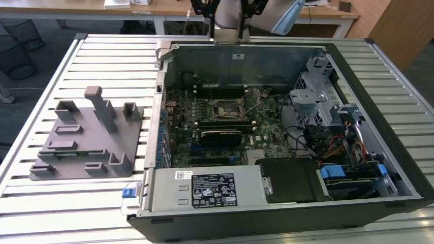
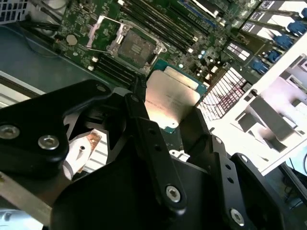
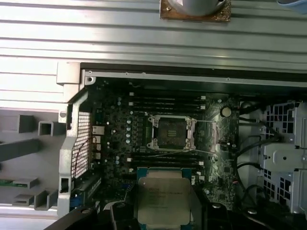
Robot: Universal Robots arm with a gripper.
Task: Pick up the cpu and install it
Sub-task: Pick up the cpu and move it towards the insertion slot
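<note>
In both wrist views my gripper (image 2: 169,117) (image 3: 163,213) is shut on the cpu (image 2: 173,96) (image 3: 163,196), a flat square chip with a silver-grey top and a thin green rim. One black finger (image 2: 139,112) presses each of two opposite edges. I hold the cpu in the air above the open computer case. The black cpu socket (image 3: 170,132) (image 2: 134,46) (image 1: 222,108) lies open on the motherboard below, at a distance from the chip, with its metal frame (image 2: 103,33) swung up beside it.
The case (image 1: 271,211) lies open on a slatted metal table (image 1: 109,56). Memory slots (image 3: 165,101) flank the socket; a drive cage (image 1: 315,96) and cables (image 1: 332,147) fill the exterior view's right. A grey parts fixture (image 1: 88,137) stands on the exterior view's left.
</note>
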